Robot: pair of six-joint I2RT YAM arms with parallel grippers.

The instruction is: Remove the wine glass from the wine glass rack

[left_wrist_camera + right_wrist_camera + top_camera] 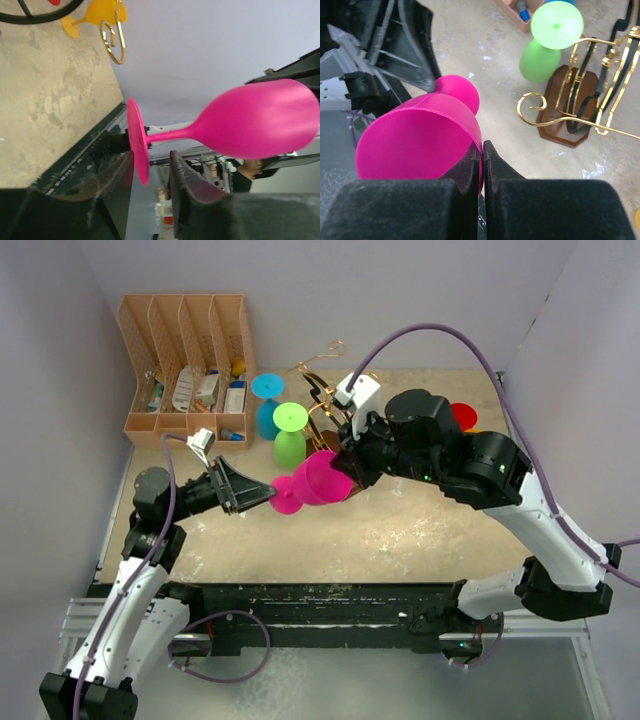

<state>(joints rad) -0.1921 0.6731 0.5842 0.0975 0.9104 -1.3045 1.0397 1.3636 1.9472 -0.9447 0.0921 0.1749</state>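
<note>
One pink wine glass [325, 478] lies sideways above the table [420, 530]; we find it off the wine glass rack [555, 90], just beside it; right gripper [482, 150] is closed tight on the bowl rim; left gripper [150, 165] stands slightly parted around the foot

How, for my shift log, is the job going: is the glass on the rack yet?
Not yet: the pink glass is off the gold rack, held sideways in the air near it. In hand: the right gripper is shut on its rim, while the left gripper stands open around its foot. Left: probably only hanging it on the rack.
</note>
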